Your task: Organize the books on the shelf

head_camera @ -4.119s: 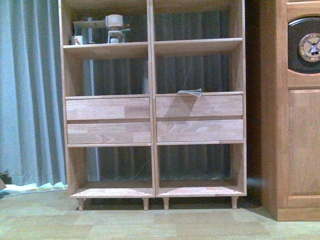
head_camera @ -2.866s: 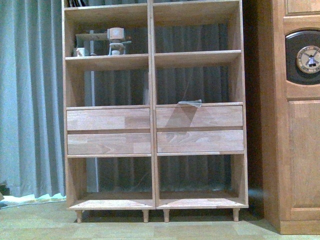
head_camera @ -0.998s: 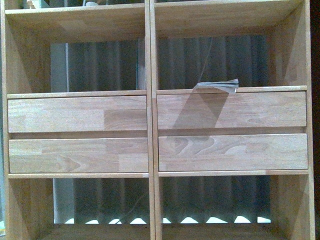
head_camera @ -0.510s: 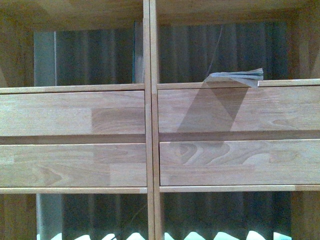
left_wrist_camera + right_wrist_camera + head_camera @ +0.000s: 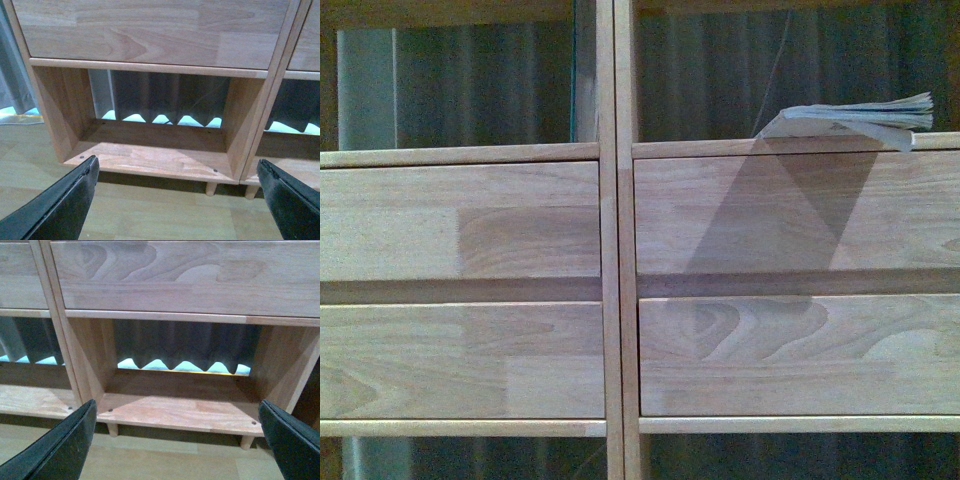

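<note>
In the front view the light-wood shelf (image 5: 610, 240) fills the frame, showing its drawer fronts. Thin books (image 5: 855, 117) lie flat in the right middle compartment, page edges hanging slightly over the drawer top; I cannot tell them apart. My left gripper (image 5: 177, 172) is open and empty, pointing at the bottom left compartment (image 5: 155, 155) from well above the floor. My right gripper (image 5: 177, 415) is open and empty, facing the bottom right compartment (image 5: 180, 410). Neither gripper shows in the front view.
Dark grey curtain (image 5: 700, 75) hangs behind the open-backed compartments, with light showing under its hem (image 5: 175, 365). Short shelf legs (image 5: 211, 188) stand on the light wood floor (image 5: 150, 215). The centre upright (image 5: 610, 240) divides the two columns.
The front view has closed in on the shelf: the drawers now fill the frame and the books have shifted up and to the right. The books have not moved on the shelf.
</note>
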Tool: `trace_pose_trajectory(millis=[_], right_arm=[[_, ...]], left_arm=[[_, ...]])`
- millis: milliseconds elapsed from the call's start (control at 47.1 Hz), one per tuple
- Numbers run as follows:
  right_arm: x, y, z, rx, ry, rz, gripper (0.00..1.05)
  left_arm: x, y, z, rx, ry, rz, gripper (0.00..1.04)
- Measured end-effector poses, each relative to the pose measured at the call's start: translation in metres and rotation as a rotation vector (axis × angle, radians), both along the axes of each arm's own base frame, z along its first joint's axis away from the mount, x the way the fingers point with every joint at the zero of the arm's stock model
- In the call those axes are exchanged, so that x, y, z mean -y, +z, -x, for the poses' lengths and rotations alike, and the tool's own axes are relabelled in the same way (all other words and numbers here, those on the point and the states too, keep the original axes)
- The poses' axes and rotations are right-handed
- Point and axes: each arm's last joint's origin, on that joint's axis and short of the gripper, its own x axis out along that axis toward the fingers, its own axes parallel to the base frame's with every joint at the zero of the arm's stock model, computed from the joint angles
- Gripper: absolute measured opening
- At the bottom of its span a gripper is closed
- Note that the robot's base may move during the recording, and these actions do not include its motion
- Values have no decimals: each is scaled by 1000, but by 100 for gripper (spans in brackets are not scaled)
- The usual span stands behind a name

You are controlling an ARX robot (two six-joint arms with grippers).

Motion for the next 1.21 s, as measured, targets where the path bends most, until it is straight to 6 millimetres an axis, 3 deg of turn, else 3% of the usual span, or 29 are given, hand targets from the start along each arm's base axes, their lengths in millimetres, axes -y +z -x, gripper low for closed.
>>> trace_pose_trajectory(millis=[1210], right_arm=[[0, 0, 0, 0, 0, 0, 98]], left_arm=[[0, 0, 0, 0, 0, 0, 97]])
